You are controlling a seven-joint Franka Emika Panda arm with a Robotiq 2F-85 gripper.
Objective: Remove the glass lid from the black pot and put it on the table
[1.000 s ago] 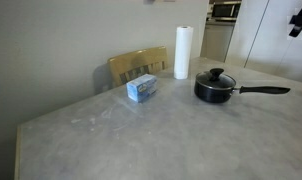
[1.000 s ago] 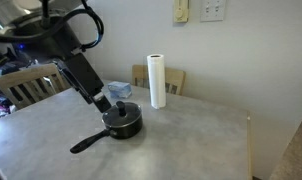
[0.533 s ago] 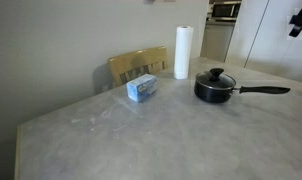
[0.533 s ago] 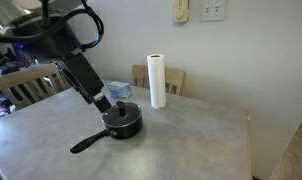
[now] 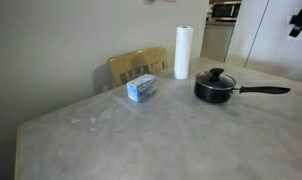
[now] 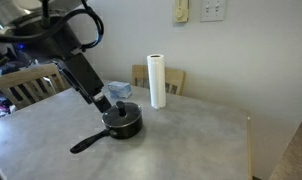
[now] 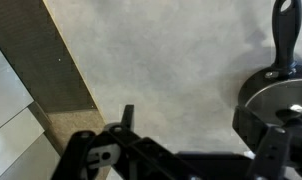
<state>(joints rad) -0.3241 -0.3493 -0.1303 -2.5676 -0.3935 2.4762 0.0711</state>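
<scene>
In an exterior view, the glass lid covers the black pot on your desk; a paper-towel roll stands near it. In an exterior view, the pot sits just below your fingers. Wrist view: your fingers stand spread apart, empty, with the lidded pot just beside one.

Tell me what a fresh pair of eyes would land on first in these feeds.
The black pot stands out on the pale table, with its glass lid on and its long handle sticking out sideways. In an exterior view the dark arm comes in over it, the open gripper hanging short of the lid and not touching it. Behind the pot are a white paper-towel roll and a small blue box.
</scene>
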